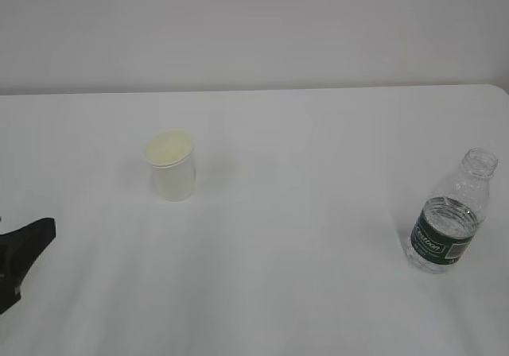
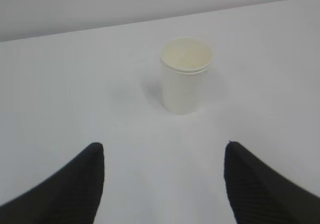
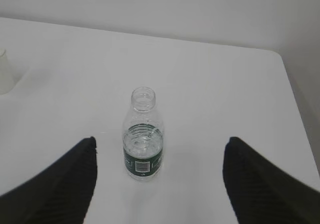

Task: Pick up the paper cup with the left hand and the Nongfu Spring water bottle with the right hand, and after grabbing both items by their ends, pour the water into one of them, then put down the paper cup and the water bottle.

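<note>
L gripper, black w/ ribbed fingers, jaws spread wide & holding nothing: the small white tapered paper cup w/ rolled rim & cream inside stands upright on the white table, ahead of the jaws, a bit right of the gap's centre line, well clear of both tips. R gripper, same black type, jaws also released & empty: the small clear plastic water bottle w/ dark green label band, no cap, stands upright ahead of the gap, slightly nearer the left finger, touching neither; clear water inside reaches about the shoulder. In the exterior view only a black bit of the L arm shows at the left edge; cup and bottle stand well apart.
</note>
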`<action>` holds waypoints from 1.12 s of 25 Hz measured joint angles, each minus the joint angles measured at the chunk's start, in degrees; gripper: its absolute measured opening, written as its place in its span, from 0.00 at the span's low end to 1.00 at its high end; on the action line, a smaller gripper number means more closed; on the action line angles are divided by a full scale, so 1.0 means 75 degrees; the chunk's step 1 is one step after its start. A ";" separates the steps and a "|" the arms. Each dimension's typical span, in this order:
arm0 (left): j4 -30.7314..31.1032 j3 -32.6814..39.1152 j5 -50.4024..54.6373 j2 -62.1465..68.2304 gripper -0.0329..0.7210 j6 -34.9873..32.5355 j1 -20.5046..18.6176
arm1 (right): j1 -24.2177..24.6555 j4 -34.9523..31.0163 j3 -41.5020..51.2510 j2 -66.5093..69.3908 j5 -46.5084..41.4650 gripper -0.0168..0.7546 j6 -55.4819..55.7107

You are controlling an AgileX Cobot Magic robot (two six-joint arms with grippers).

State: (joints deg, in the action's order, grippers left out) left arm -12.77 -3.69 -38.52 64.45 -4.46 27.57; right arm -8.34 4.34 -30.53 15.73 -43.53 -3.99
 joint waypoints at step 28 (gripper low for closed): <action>0.1761 -0.0269 -0.3582 0.5291 0.72 0.1414 0.0000 | 0.0000 -0.0156 0.0000 0.0013 0.0040 0.78 -0.1426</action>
State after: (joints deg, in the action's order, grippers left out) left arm 0.44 -5.71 -65.38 104.13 6.14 27.57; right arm -8.34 3.18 -30.53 15.83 -43.23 -14.69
